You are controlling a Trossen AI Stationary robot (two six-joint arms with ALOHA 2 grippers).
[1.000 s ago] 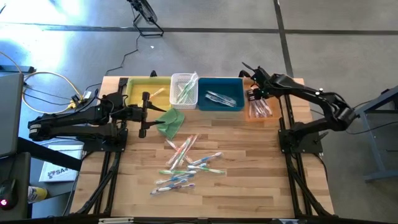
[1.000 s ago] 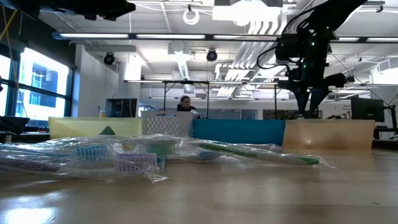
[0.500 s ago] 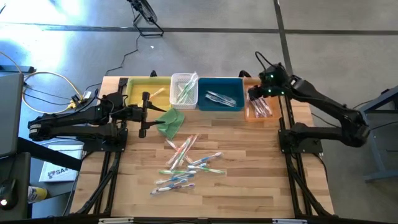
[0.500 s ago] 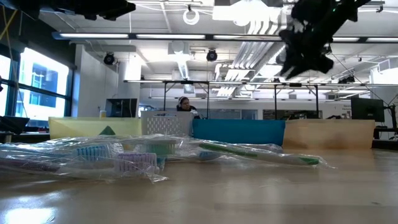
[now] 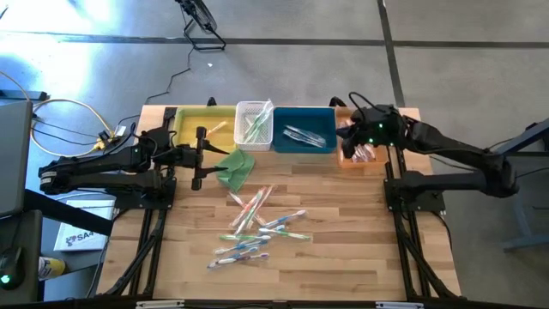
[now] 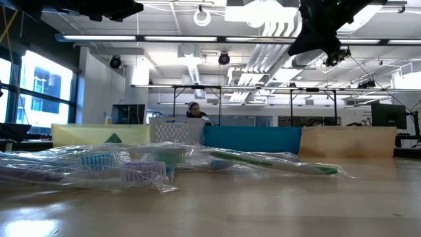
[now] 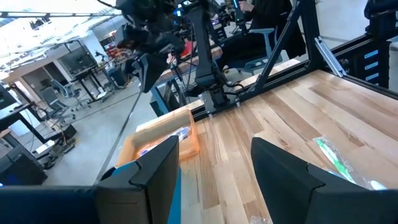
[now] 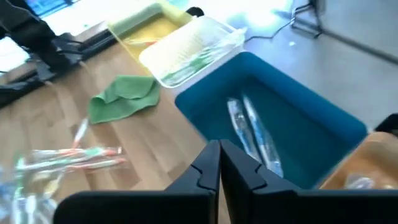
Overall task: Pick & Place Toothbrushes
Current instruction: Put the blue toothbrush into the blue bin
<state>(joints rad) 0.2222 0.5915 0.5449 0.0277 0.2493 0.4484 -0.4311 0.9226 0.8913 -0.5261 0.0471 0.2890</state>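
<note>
Several wrapped toothbrushes (image 5: 257,227) lie in a loose pile on the wooden table's middle, and they fill the foreground of the low view (image 6: 131,168). More lie in the blue bin (image 8: 252,134), the white basket (image 5: 254,122) and the orange bin (image 5: 358,150). My right gripper (image 8: 219,168) is shut and empty, raised above the table between the blue and orange bins (image 5: 347,137), slanting down. My left gripper (image 7: 217,180) hangs open and level at the table's left side (image 5: 199,157), holding nothing.
Four bins stand in a row along the far edge: yellow (image 5: 206,124), white basket, blue (image 5: 304,129), orange. A folded green cloth (image 5: 233,167) lies in front of the yellow bin. The near half of the table around the pile is bare wood.
My right gripper has risen out of the orange bin and shifted a little toward the blue bin. It has tipped from pointing down to slanting forward. The toothbrushes on the table have not moved.
</note>
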